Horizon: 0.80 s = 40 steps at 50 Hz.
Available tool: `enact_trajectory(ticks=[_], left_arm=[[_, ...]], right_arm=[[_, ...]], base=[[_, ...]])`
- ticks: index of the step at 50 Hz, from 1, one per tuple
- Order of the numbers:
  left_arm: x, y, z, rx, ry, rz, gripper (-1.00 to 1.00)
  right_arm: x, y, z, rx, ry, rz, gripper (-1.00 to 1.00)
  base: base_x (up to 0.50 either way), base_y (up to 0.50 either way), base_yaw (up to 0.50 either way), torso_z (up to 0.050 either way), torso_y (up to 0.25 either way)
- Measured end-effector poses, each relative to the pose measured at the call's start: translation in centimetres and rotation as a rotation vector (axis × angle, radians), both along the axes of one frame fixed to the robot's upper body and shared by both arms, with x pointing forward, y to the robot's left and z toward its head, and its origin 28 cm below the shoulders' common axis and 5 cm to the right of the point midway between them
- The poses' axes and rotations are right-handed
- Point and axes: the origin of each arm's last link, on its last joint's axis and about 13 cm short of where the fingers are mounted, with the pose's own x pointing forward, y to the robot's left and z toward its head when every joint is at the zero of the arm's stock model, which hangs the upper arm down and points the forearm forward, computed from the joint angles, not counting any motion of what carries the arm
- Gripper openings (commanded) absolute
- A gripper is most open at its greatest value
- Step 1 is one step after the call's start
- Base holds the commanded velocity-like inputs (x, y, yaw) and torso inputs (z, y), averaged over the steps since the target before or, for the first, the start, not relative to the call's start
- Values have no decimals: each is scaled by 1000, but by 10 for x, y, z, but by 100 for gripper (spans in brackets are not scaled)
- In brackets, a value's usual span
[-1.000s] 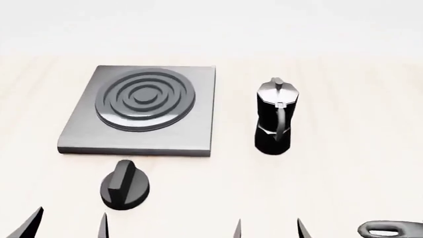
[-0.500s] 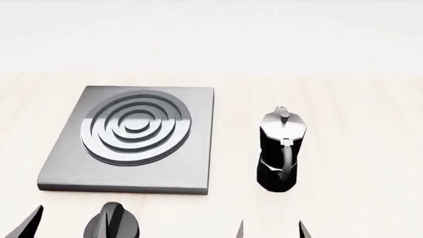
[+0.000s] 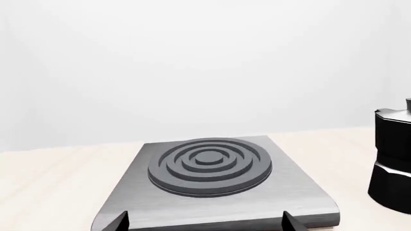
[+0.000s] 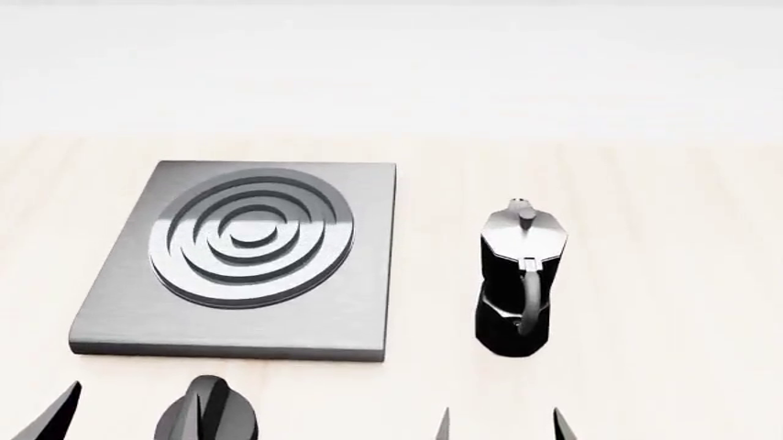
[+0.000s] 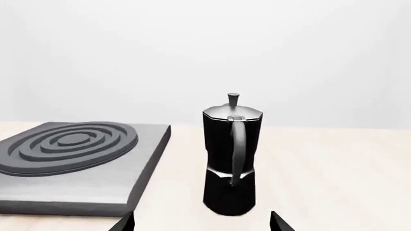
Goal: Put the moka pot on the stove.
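Black faceted moka pot (image 4: 522,280), silver lid, upright beside stove (image 4: 245,261), both grippers spread, empty

The moka pot (image 4: 520,280) stands upright on the bare surface (image 4: 661,275), apart from the stove (image 4: 245,261), with an open strip between them. The stove's burner rings carry nothing. A black knob (image 4: 208,417) sits just before the stove's near edge.

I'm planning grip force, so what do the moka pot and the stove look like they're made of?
The moka pot looks like glossy black metal or enamel, given its faceted body with faint reflections; its lid is shiny silver, likely polished metal. The stove looks like brushed grey metal with streaky sheen, and its burner rings are darker and matte. It's a render, so these are guesses.
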Motion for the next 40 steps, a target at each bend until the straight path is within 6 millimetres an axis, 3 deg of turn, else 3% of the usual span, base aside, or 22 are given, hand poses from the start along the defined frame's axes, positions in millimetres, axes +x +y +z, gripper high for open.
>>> enact_trajectory(ticks=[40], left_arm=[[0,1,2,-3,-7,-1,100]], right_arm=[[-2,9,11,-11,-47,53,100]], base=[[0,30,0,0,0]])
